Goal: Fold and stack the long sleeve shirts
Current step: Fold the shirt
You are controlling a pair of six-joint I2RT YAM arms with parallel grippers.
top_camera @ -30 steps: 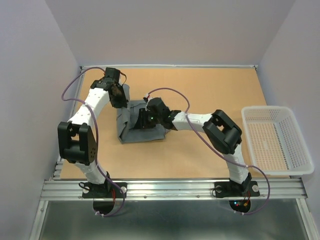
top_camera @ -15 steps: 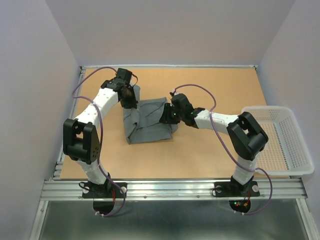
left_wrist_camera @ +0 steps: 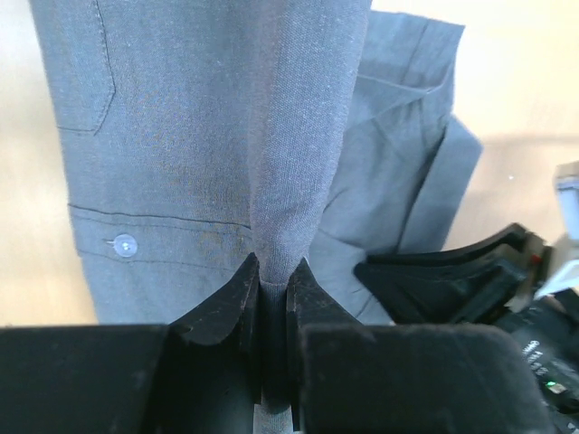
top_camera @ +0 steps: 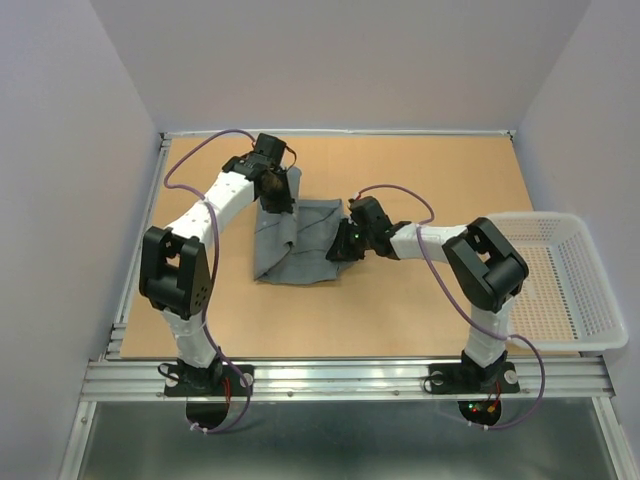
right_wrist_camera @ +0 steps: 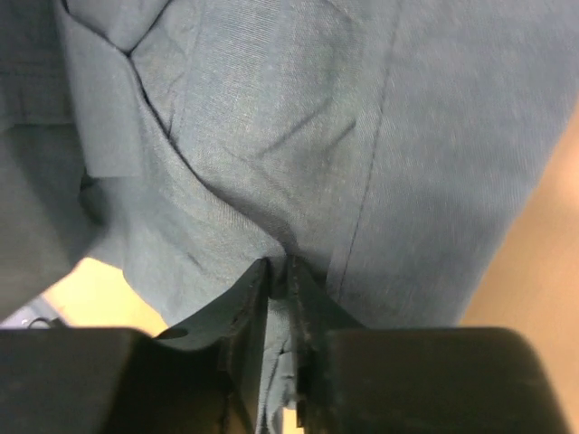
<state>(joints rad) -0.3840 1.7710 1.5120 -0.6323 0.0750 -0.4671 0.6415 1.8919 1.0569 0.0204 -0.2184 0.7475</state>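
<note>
Shirt grey, part-folded, left of centre on table, long axis far-to-near; collar direction unclear | left gripper pinching raised fold | right gripper pinching right edge | mesh basket far right, well apart

Shirt between two grippers, basket off to one side.
The shirt lies on the table, a raised fold at the left gripper and its right edge at the right gripper. The left gripper sits behind and left of the right gripper. The basket stands well right of the right gripper.
</note>
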